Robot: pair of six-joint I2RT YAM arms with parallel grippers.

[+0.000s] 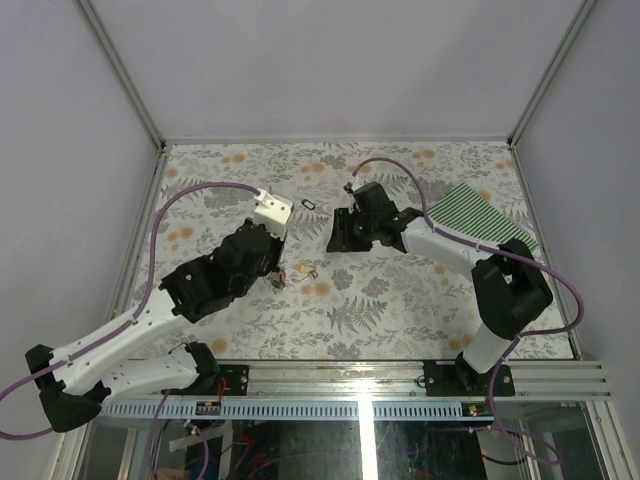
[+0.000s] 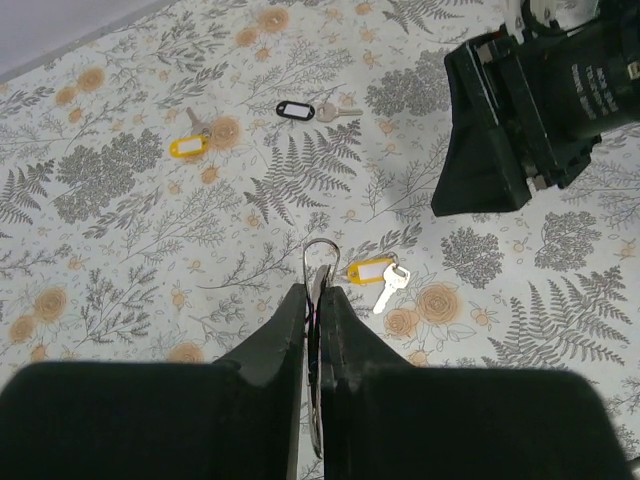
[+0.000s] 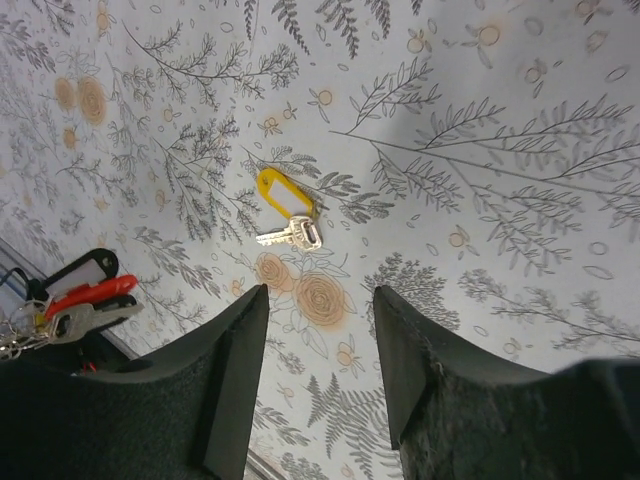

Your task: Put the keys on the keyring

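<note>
My left gripper (image 2: 318,296) is shut on the thin silver keyring (image 2: 318,252), held edge-on so that its top arc pokes out past the fingertips. A yellow-tagged key (image 2: 372,273) lies on the table just ahead and to the right of it. The key also shows in the top view (image 1: 305,270) and in the right wrist view (image 3: 284,197). My right gripper (image 3: 318,295) is open and empty, hovering short of that key. A bunch of red- and black-tagged keys (image 3: 85,293) shows at the left edge of the right wrist view, by the left gripper (image 1: 277,272).
A black-tagged key (image 2: 296,108) and a second yellow-tagged key (image 2: 188,146) lie farther back on the floral tablecloth. The right gripper's black body (image 2: 500,130) stands to the right of the left gripper. A green striped cloth (image 1: 485,215) lies at the back right.
</note>
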